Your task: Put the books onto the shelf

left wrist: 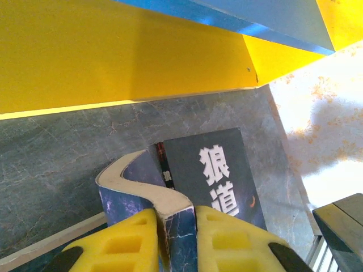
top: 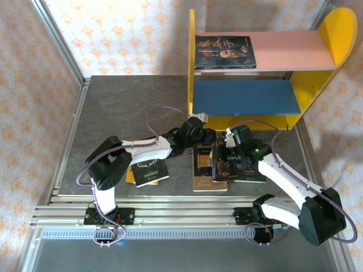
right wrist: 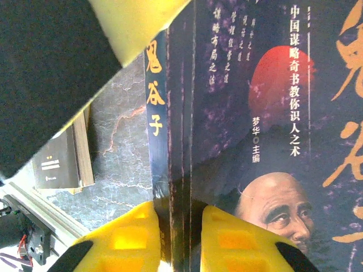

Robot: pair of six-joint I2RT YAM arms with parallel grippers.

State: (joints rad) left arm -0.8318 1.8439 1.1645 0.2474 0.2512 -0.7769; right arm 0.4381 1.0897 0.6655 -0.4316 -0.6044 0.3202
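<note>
Left tool (left wrist: 176, 229): jaws together, clamped on the curled-up edge of the dark blue book (left wrist: 127, 198). Just ahead, a dark blue cover with white characters lies flat on the surface (left wrist: 51, 153); it's a different book. Further ahead is the shelf (left wrist: 85, 56), with its blue board (left wrist: 255, 17) above.

Right tool (right wrist: 177, 226): clamped on the edge of the dark portrait book (right wrist: 272, 141). Off to its left and apart, another dark book (right wrist: 59, 164) lies flat.

Top view: both tools are close together just short of the shelf. One shelved book (top: 225, 52) lies on the pink board (top: 295, 51).
</note>
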